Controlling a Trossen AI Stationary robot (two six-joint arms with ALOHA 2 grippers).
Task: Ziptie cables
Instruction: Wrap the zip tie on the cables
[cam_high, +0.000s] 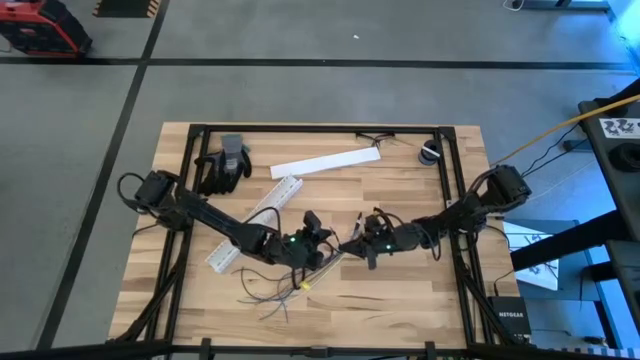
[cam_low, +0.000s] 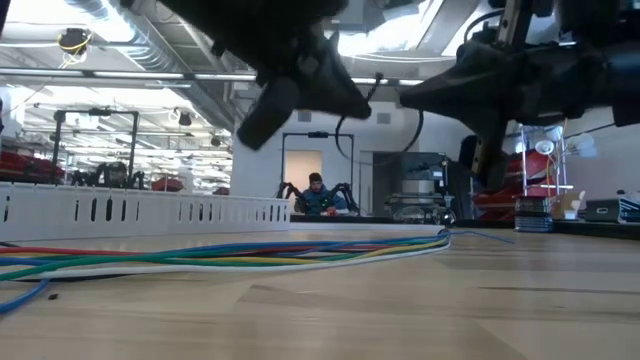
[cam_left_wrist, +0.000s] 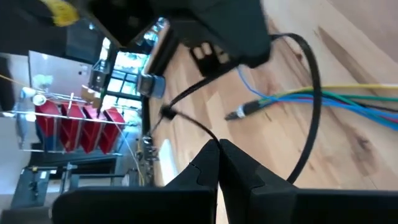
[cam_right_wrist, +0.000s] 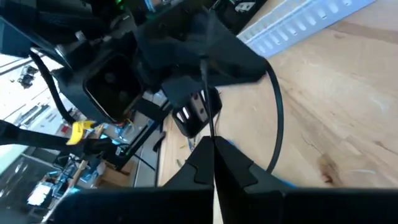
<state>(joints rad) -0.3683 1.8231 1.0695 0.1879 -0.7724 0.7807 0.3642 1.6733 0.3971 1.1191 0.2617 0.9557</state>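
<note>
The cables (cam_high: 275, 288) are thin floppy wires lying loose on the wooden table near its near edge; in the low view the cables (cam_low: 230, 255) show red, blue, green, yellow and white, flat on the boards. Above them my left gripper (cam_high: 322, 238) and my right gripper (cam_high: 350, 246) face each other tip to tip, both shut on a thin black zip tie (cam_left_wrist: 310, 93) that bows into a loop. The loop crosses the cables (cam_left_wrist: 348, 99) in the left wrist view; whether it goes around them I cannot tell. My left gripper (cam_left_wrist: 217, 149) pinches one thin black end of the zip tie (cam_left_wrist: 200, 129) between its two fingertips. That strand runs on toward the right gripper, and the loop curves out beside the fingers, lifted off the table. My right gripper (cam_right_wrist: 211, 146) pinches the zip tie's thin strand (cam_right_wrist: 208, 121) between its two shut fingertips. The strand runs straight on to the left gripper's body, and the loop (cam_right_wrist: 280, 124) bows out to one side above the wood.
A long white slotted channel (cam_high: 255, 220) lies slantwise under the left arm and shows as a low wall (cam_low: 150, 208). A white strip (cam_high: 325, 163), a black glove (cam_high: 225, 160) and a small roll (cam_high: 430, 152) sit near the far edge. A person (cam_low: 318, 195) sits far behind.
</note>
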